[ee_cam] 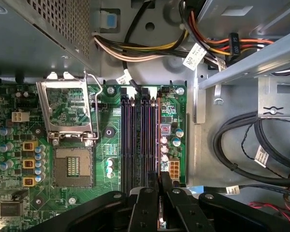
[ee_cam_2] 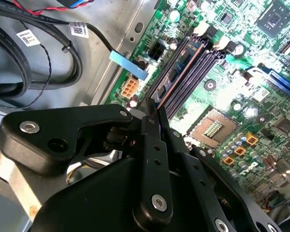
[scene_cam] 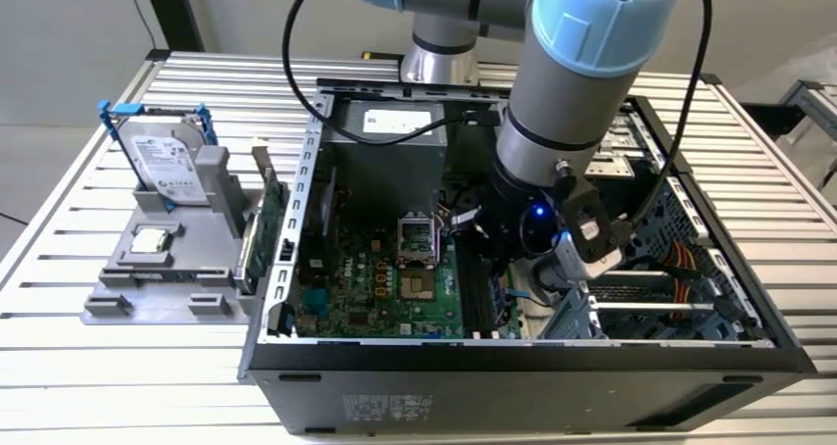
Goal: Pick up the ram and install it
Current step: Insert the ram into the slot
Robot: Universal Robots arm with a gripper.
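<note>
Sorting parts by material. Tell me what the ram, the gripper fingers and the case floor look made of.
The ram: likely fibreglass circuit board, edge-on with a coppery strip, standing in the motherboard's slots. The gripper fingers: matte black, probably plastic or coated metal, with bright screws, closed on the ram. The case floor: bare grey sheet metal, dull sheen, punched holes.

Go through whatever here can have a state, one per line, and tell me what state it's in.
ram: on edge over the memory slots, clamped between the fingers.
gripper: shut on the ram, down inside the computer case.
CPU socket: bare, its retention frame flipped open.
computer case: side panel off, lying open upward.
hard drive: upright in the grey holder, outside the case.
green card: on edge in the holder.
</note>
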